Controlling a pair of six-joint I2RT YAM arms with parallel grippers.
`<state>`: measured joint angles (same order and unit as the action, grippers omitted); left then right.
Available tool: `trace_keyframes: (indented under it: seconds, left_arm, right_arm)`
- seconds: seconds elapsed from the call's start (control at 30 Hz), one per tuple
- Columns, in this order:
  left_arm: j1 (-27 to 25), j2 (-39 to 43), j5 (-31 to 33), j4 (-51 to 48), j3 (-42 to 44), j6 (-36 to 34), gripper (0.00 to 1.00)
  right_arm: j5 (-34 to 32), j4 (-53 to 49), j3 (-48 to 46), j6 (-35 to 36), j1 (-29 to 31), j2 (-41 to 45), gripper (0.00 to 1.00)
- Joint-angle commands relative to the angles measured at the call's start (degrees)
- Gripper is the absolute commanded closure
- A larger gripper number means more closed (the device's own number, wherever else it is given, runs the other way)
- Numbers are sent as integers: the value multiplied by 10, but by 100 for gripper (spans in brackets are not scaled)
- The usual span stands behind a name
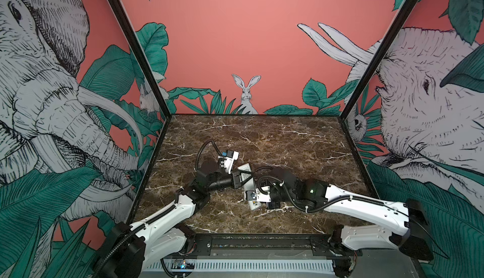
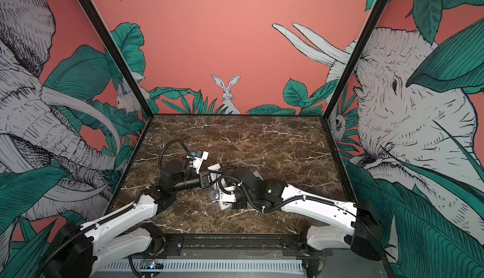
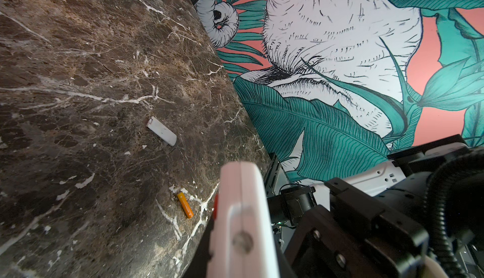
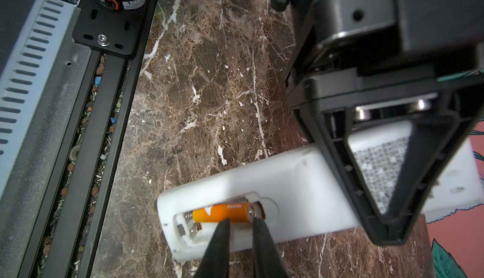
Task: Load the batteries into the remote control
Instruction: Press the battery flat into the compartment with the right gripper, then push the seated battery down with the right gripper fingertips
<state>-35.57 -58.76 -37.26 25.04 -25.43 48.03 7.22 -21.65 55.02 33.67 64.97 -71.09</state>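
The white remote control (image 4: 288, 174) lies back-up over the marble table, its battery bay uncovered at the near end. One orange battery (image 4: 222, 212) sits in the far slot of the bay; the slot beside it is empty. My right gripper (image 4: 241, 223) points at that battery, its two black fingertips a narrow gap apart with nothing between them. My left gripper (image 1: 239, 178) is shut on the remote's (image 1: 247, 170) far half, and one of its fingers (image 4: 335, 158) crosses the white back. A second orange battery (image 3: 185, 204) lies loose on the table beside the remote (image 3: 243, 211).
A small white battery cover (image 3: 161, 131) lies on the marble table (image 1: 288, 143), beyond the loose battery. Both arms crowd the middle of the table in both top views. A black rail (image 4: 110, 122) and a grey slotted duct (image 4: 31, 80) run along the front edge.
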Motion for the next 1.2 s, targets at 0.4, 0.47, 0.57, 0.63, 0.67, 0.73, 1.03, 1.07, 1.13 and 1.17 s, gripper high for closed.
trace_keyframes:
  seconds: [0.4,0.47,0.57,0.63,0.67,0.73,1.03,1.07,1.13,1.17]
  left_arm:
    - [1,15,-7,18,-2,3,100]
    - [1,16,-6,18,-2,3,100]
    - [1,16,-5,19,-1,4,100]
    - [1,16,-5,19,-1,4,100]
    - [1,16,-5,19,-1,5,100]
    - [1,16,-5,20,0,4,100]
    - [1,16,-4,21,1,5,100]
    - [1,17,-4,21,2,6,100]
    - [1,18,-4,22,3,6,100]
    - [1,18,-4,23,3,7,100]
  right_arm:
    - [-19,1,8,19,15,-19,83]
    - [-23,-1,9,22,16,-20,83]
    - [-29,-3,10,25,18,-23,84]
    - [-32,-5,11,26,21,-26,84]
    - [-33,-6,12,27,22,-27,84]
    - [-36,-5,12,28,23,-28,84]
    - [-47,-9,12,32,30,-34,84]
    - [-49,-9,12,33,30,-35,84]
    - [-52,-11,12,35,32,-38,84]
    - [-55,-12,13,36,32,-39,84]
